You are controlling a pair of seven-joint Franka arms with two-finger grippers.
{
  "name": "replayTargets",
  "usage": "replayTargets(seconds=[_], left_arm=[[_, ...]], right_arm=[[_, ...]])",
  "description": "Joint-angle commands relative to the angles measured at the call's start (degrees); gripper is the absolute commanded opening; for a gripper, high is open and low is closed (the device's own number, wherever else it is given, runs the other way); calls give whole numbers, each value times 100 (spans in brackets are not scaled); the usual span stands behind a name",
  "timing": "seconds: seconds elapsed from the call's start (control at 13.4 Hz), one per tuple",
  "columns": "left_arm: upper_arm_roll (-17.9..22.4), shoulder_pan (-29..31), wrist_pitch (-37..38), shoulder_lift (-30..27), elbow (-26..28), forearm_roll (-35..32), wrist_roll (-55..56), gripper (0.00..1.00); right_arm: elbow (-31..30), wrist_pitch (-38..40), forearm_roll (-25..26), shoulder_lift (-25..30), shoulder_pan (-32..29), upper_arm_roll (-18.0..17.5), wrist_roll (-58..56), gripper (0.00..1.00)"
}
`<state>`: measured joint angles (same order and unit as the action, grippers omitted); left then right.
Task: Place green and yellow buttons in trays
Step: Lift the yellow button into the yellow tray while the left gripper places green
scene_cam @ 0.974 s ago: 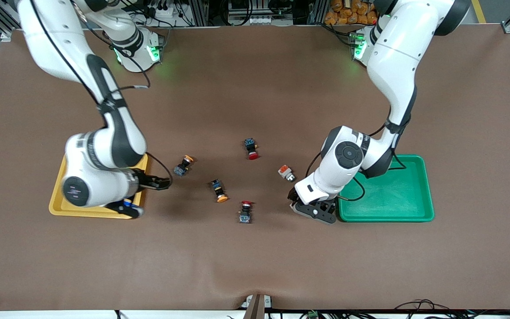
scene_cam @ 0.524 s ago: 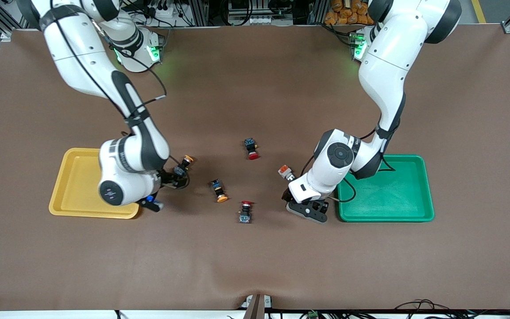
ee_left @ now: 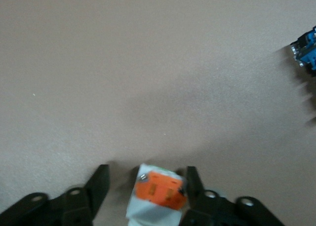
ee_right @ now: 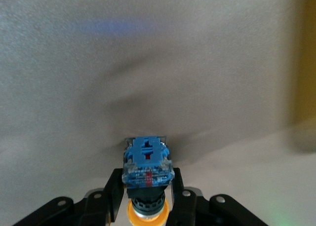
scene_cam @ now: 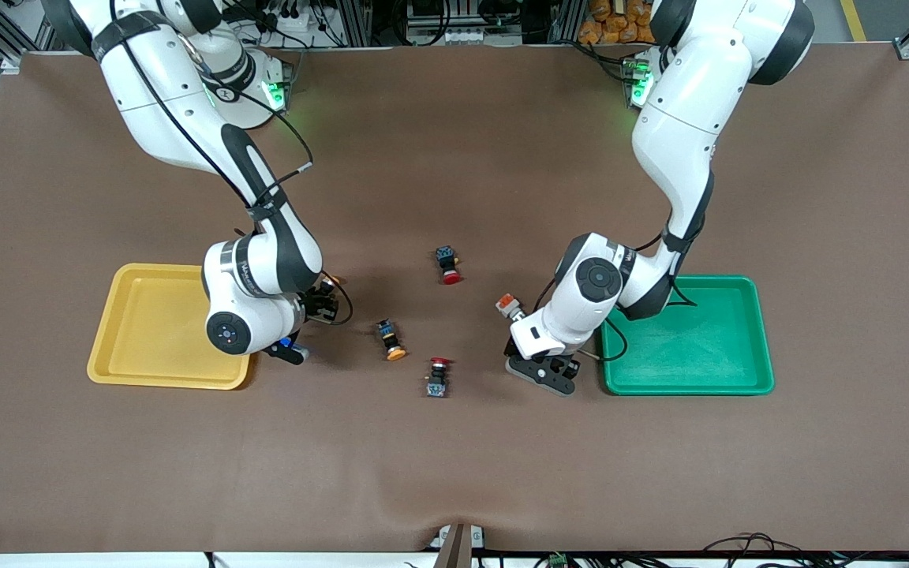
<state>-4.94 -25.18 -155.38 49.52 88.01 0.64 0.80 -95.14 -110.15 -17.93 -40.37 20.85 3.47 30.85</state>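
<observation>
My right gripper (scene_cam: 322,304) is low beside the yellow tray (scene_cam: 147,371) and is shut on a yellow-capped switch (ee_right: 147,159). Its fingers (ee_right: 116,186) press both sides of the blue-and-black body, and only the orange cap (scene_cam: 334,279) shows in the front view. My left gripper (scene_cam: 516,319) is open and low beside the green tray (scene_cam: 691,388). The silver-white switch with an orange block (ee_left: 159,191) lies between its fingers (ee_left: 98,179); it is hidden in the front view (scene_cam: 507,303). A second yellow-capped switch (scene_cam: 390,339) lies mid-table. The other silver-white switch shows in the front view.
Two red-capped black switches lie mid-table, one farther from the front camera (scene_cam: 448,264) and one nearer (scene_cam: 437,375). Both trays are bare inside. Another switch's blue body (ee_left: 307,51) shows at the edge of the left wrist view.
My right arm swung from over the yellow tray to the yellow-capped switch and now covers its body. My left gripper edged away from the green tray, down around the silver-white switch.
</observation>
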Motion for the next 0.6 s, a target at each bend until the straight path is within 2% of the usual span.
replayTargets(seconds=[0.0, 0.3, 0.52], left_arm=[[10, 13, 16, -74, -82, -72, -106, 0], [19, 197, 708, -389, -197, -29, -115, 0], [-16, 522, 1491, -785, -179, 15, -141, 0]], right_arm=[[-93, 1, -88, 257, -89, 22, -17, 0], [1030, 1361, -26, 346, -730, 48, -490, 0], [1498, 1593, 114, 346, -1196, 48, -1193, 0]])
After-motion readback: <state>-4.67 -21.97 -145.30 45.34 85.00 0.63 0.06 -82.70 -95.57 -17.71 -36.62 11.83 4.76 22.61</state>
